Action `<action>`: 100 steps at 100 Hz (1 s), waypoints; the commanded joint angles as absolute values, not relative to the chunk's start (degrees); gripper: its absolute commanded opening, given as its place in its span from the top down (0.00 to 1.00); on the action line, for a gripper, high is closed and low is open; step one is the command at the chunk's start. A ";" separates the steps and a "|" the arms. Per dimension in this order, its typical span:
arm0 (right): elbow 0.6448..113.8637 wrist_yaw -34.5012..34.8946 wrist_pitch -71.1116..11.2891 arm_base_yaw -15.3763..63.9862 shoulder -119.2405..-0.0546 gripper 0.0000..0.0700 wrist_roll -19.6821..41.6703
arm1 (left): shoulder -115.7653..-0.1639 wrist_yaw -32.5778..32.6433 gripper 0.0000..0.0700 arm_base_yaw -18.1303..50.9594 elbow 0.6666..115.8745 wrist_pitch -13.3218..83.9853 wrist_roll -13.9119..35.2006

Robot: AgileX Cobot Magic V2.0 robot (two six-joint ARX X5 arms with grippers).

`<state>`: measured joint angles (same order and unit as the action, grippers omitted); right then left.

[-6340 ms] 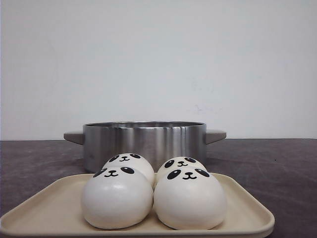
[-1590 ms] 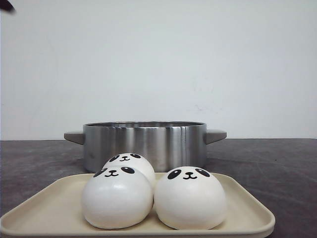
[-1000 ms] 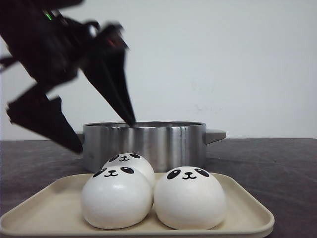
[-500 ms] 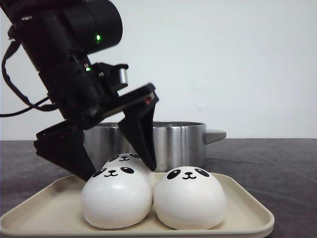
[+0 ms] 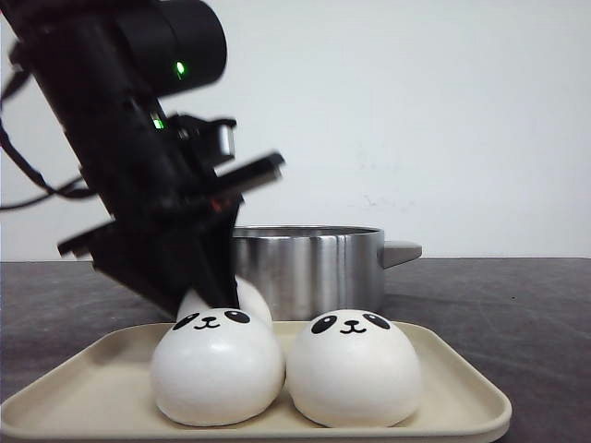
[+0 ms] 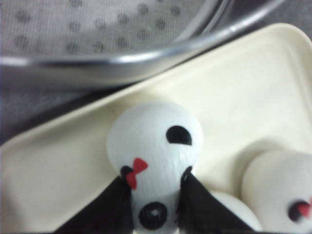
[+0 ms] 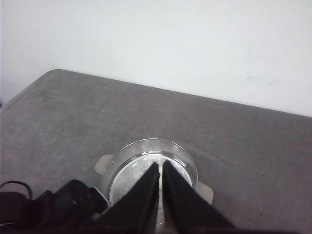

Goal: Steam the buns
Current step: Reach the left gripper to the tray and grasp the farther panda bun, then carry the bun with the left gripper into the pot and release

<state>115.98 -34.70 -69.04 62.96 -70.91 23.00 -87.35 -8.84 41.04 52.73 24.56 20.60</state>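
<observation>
Three panda-faced buns show on the cream tray (image 5: 462, 392): front left (image 5: 217, 369), front right (image 5: 354, 369), and the back-left bun (image 5: 251, 300), mostly hidden behind my left gripper (image 5: 211, 297). The left gripper (image 6: 155, 181) is shut on the back-left bun (image 6: 153, 141), which is squeezed narrow between the black fingers (image 6: 114, 204). The fourth bun is out of view. My right gripper (image 7: 160, 168) is shut and empty, high above the steel pot (image 7: 148, 163).
The steel pot (image 5: 314, 268) with two side handles stands right behind the tray. Its rim (image 6: 122, 66) is close to the held bun, and a perforated steamer plate (image 6: 97, 24) lies inside. The other two buns (image 6: 278, 183) sit beside the fingers.
The back-right bun has gone from the tray since the earliest frame. My left arm came in from the upper left, came down over the back-left bun and closed on it.
</observation>
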 commanded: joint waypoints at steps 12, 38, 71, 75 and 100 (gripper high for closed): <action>117.01 -34.98 -68.69 63.68 -71.50 0.99 23.77 | -75.37 -7.94 1.00 42.35 53.76 24.25 22.28; 116.99 -35.00 -68.38 63.68 -71.59 0.99 23.73 | -65.01 3.42 1.00 40.16 54.72 17.23 23.18; 116.99 -34.94 -66.50 63.68 -71.88 0.99 21.82 | -78.06 2.68 1.00 31.35 60.49 13.63 21.39; 117.01 -34.94 -66.52 63.68 -71.88 0.99 21.82 | -80.62 0.95 1.00 30.70 62.00 13.63 20.84; 116.99 -34.96 -66.46 63.68 -71.88 0.99 21.87 | -95.35 -2.39 1.00 28.93 73.21 17.06 17.54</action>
<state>115.98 -34.70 -67.07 62.96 -71.13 22.35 -92.40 -2.02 28.97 70.46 16.73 19.59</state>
